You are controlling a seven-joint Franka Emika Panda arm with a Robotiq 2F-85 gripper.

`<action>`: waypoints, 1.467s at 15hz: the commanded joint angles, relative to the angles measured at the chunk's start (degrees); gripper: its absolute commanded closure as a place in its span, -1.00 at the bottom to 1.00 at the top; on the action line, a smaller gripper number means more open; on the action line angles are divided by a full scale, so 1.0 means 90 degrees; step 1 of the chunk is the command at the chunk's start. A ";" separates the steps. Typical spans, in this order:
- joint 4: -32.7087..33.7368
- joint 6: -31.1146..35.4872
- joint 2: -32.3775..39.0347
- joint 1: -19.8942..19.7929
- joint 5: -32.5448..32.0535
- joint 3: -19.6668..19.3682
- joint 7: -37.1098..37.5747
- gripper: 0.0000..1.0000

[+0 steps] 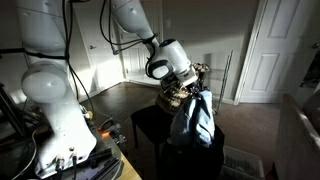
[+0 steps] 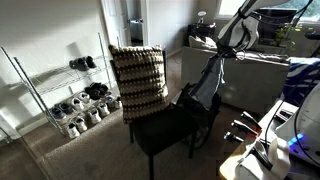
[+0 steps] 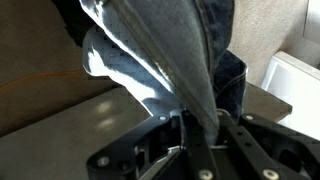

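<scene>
Inspection proceeds from the wire shoe rack (image 2: 72,100) at the wall, past the patterned cushion (image 2: 137,80) propped against the back of the black chair (image 2: 165,130), to the denim garment (image 2: 203,88). The garment hangs beside the chair, above a black bag-like thing, suspended from the arm's fingers (image 3: 232,132). In the wrist view the fingers are clamped together on a narrow bunched fold of the cloth, with only a small gap between them. The garment's lower end reaches down to the black bag-like thing; whether it rests on it or hangs just clear cannot be determined. Risk assessment: the hold takes in only a thin ridge of heavy fabric, so in my judgement the cloth's own weight or a sideways swing could draw it out of the grip. The trailing end could also snag on the seat edge or drag the cushion. Orientation: the garment's long axis runs close to vertical, leaning slightly. Its gripped end points up towards the wrist and its loose end points down at the black bag-like thing, as confirmed in both exterior views (image 1: 195,120).
</scene>
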 commanded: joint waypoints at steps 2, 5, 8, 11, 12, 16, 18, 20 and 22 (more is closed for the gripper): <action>0.0495 -0.0556 0.0055 0.0789 -0.0046 -0.0860 0.0228 0.96; 0.0695 -0.0973 -0.0130 0.1009 -0.0050 -0.1101 0.0373 0.96; 0.0837 -0.0928 -0.0172 0.1217 -0.0066 -0.1257 0.0542 0.96; 0.0930 -0.0640 0.0032 0.1405 -0.0124 -0.1350 0.0491 0.96; 0.0936 -0.0569 0.0109 0.1460 -0.0145 -0.1380 0.0457 0.96; 0.0840 -0.0801 0.0473 0.1717 -0.0593 -0.1597 0.0159 0.96; 0.0819 -0.1004 0.0600 0.1740 -0.0819 -0.1574 0.0071 0.96; 0.0836 -0.1201 0.0702 0.1734 -0.1000 -0.1499 0.0043 0.96; 0.0835 -0.1437 0.0746 0.1766 -0.1177 -0.1471 -0.0003 0.96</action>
